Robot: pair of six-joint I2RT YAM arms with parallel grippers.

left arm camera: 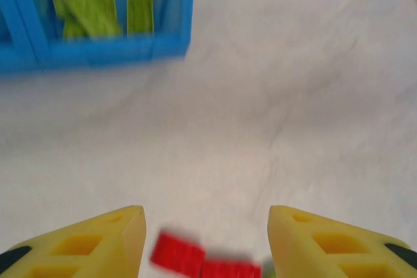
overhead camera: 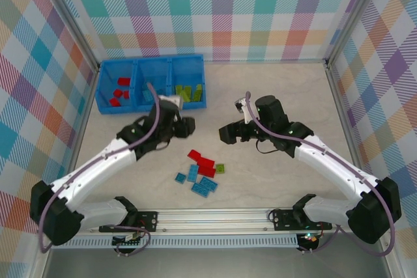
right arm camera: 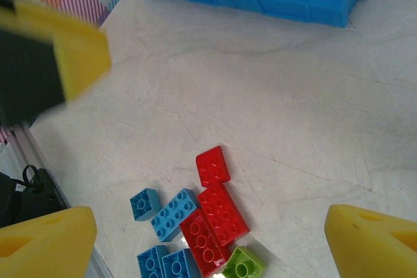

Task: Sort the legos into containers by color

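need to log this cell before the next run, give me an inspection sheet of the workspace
surface: pale table, bare apart from the bricks
job's things: containers at far left; red legos in the left bin, lime green legos in the right bin; loose pile of red, blue and one green near centre
clutter: nothing seen
grippers: left gripper open, empty, above red bricks; right gripper open, empty
cables: a cable looped along each arm
surroundings: plaid walls; metal rail at near edge
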